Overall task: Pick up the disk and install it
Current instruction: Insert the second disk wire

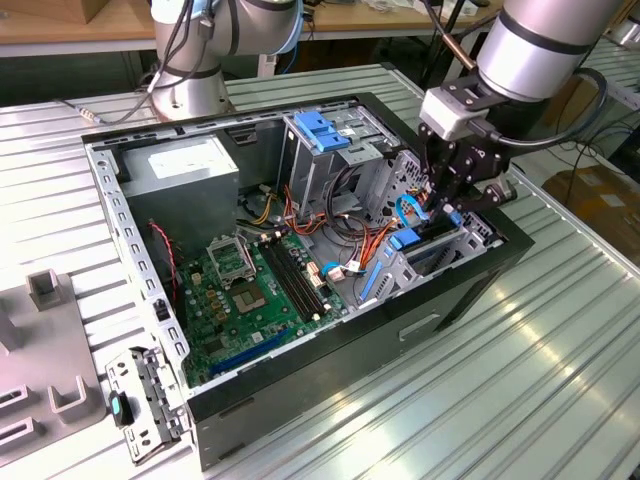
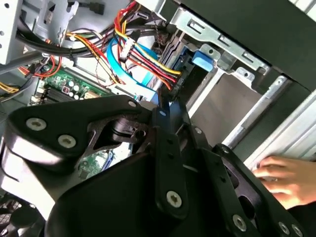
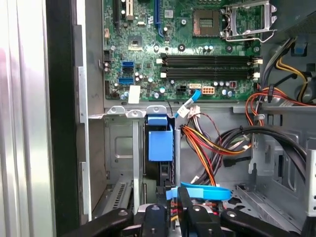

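Tabletop (image 1: pixel 540 400), ribbed metal, carrying all the items below.

Grey fixture blocks (image 1: pixel 45 290) and a loose perforated bracket (image 1: pixel 140 405): at 8 o'clock of the computer case in the exterior view, nearest the camera, the bracket just beside the case corner.

Computer case (image 1: pixel 300 385): black, side panel off, lying open-side up.

Motherboard (image 1: pixel 250 290): green, flat on the case floor, with an empty processor socket (image 3: pixel 207 17) and black memory slots (image 3: pixel 207 61).

Disk (image 1: pixel 405 240): in the front drive bay at 3 o'clock of the case in the exterior view, standing on edge in its slot. Its blue carrier end shows in both wrist views (image 3: pixel 160 140) (image 2: pixel 202 58).

Jaws: black, lowered into the bay directly over the disk and beside a blue ribbon loop (image 3: pixel 205 191); they are part open; whether they are gripping the disk cannot be told.

Cables (image 3: pixel 207 143): red, yellow, orange and black bundle, just beside the disk.

Hand (image 2: pixel 284 177): a person's, outside the case wall near the bay.

Power supply box (image 1: pixel 185 170): grey, white sticker, at 11 o'clock inside the case.

Metal cage (image 1: pixel 325 150): tall, blue plastic top, at 12 o'clock.

Arm base (image 1: pixel 190 95): beyond the case, farthest back.
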{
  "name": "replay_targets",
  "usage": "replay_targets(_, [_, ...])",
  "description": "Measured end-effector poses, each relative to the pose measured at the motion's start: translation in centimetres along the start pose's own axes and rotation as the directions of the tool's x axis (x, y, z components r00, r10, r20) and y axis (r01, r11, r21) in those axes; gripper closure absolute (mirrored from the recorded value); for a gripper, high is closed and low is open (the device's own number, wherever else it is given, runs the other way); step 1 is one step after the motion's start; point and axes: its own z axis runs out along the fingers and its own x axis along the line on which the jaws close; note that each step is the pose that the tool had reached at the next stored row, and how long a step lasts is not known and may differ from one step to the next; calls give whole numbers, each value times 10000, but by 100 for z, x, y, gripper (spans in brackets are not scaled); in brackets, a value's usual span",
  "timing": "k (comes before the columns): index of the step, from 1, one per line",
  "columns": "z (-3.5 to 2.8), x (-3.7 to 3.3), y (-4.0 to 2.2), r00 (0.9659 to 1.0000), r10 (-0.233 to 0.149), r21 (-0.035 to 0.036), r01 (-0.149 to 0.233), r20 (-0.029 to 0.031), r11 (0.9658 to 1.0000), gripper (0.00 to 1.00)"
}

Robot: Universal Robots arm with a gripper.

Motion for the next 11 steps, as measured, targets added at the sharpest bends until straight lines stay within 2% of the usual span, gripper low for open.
replay_targets(2, [0,0,1,10000,1,1,-1,1,10000,78])
replay_targets(4, [-1,0,1,10000,1,1,-1,-2,10000,89])
replay_targets(11, [-1,0,0,10000,0,3,0,-2,10000,89])
